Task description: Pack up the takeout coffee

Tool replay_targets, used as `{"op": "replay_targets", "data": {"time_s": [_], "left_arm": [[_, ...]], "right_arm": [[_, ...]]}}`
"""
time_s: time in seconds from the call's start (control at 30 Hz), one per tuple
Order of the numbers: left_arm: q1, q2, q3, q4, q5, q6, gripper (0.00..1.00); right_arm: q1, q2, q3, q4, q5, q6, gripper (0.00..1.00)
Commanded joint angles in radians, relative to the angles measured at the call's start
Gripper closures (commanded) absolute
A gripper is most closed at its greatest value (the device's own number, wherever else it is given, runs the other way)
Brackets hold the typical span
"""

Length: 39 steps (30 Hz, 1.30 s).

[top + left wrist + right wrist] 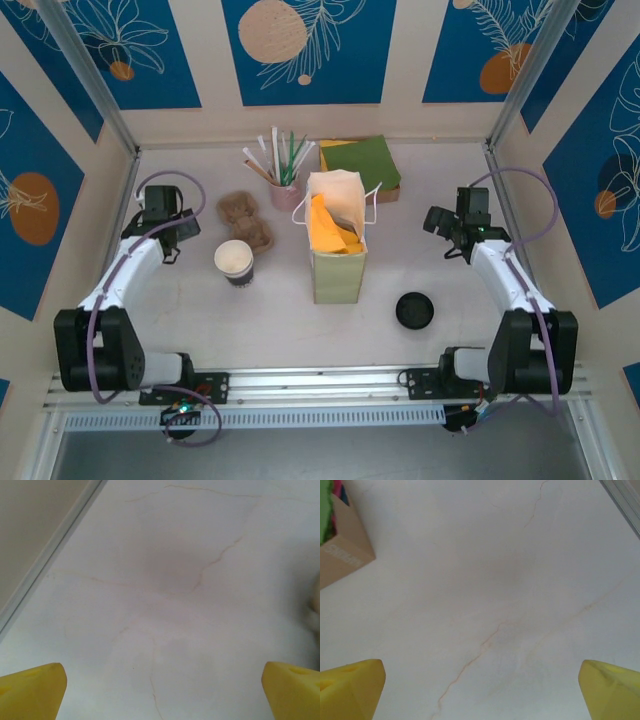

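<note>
While round lid (414, 310) lies flat, cup (234, 262) (paper) stands.

The left arm (118, 278) and right arm (505, 280) have white links, black joints and bases, and looping purple cables (93, 345). The fingertips (30, 692) are blunt yellow wedges.

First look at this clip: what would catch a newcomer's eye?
The tall pale-yellow paper bag stands open mid-table, orange paper poking out. The coffee cup sits lidless to its left; the black lid lies apart on its right. The left tool and right tool hang open over bare tabletop at either side.
</note>
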Motion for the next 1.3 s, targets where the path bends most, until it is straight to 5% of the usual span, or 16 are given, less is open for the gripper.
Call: {"op": "replay_targets", "data": {"time_s": [0.0, 0.37, 0.53, 0.9, 1.27], "left_arm": [[0.025, 0.027, -0.071, 0.207, -0.011, 0.076, 0.0], [0.046, 0.106, -0.376, 0.88, 0.269, 0.23, 0.0], [0.049, 0.146, -0.426, 1.04, 0.396, 0.232, 0.0], [0.048, 0.152, -0.465, 1.135, 0.568, 0.294, 0.0], [0.043, 0.166, -0.494, 1.212, 0.658, 0.33, 0.0]], "right_arm": [[-0.004, 0.048, -0.031, 0.149, 0.01, -0.049, 0.01], [-0.006, 0.077, -0.229, 0.559, -0.267, -0.194, 0.01], [-0.012, 0.083, -0.291, 0.71, -0.33, -0.227, 0.01], [-0.035, 0.145, -0.361, 0.945, -0.478, -0.186, 0.01], [-0.002, 0.198, -0.392, 1.046, -0.453, -0.22, 0.01]]}}
